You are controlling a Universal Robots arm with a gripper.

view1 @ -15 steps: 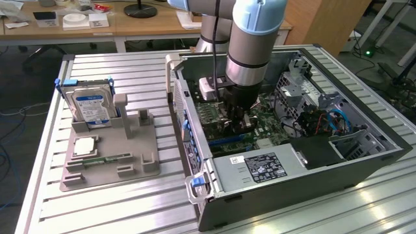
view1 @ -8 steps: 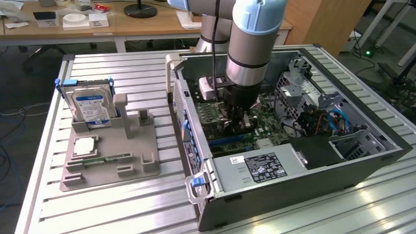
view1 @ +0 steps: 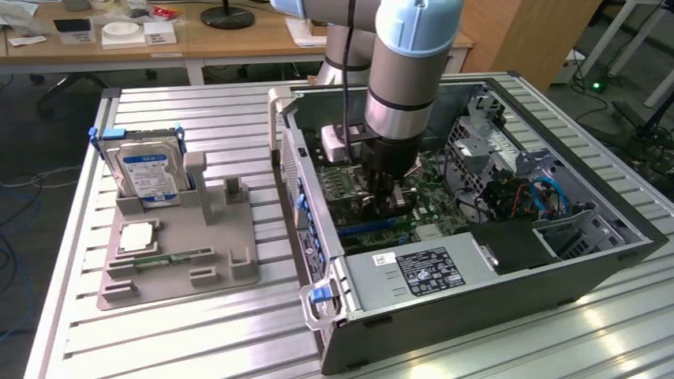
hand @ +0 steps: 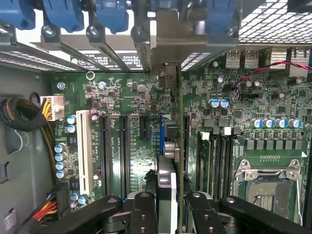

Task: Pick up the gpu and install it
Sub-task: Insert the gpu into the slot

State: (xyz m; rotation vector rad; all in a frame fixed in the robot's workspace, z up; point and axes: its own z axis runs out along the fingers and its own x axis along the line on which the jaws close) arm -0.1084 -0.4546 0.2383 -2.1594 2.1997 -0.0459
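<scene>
The gpu (hand: pixel 168 161) is seen edge-on in the wrist view, standing upright between my two black fingers (hand: pixel 144 214). Its silver end bracket (hand: pixel 163 53) reaches the rear slot openings of the computer case. My gripper (hand: pixel 173 217) is shut on it. The card stands over the green motherboard (hand: pixel 122 97), just beside the long black expansion slots (hand: pixel 105 151). I cannot tell whether its lower edge is seated in a slot. In the exterior view my gripper (view1: pixel 384 189) is lowered inside the open case (view1: pixel 589 260), with the dark card (view1: pixel 371 207) below it against the motherboard (view1: pixel 427 207).
A grey parts holder (view1: pixel 179 276) at the exterior view's left carries a hard drive (view1: pixel 147 174), a processor chip (view1: pixel 137 237) and a memory stick (view1: pixel 169 259). In the case, the power supply (view1: pixel 421 272), drive cage (view1: pixel 516 181) and cables (hand: pixel 19 117) crowd around.
</scene>
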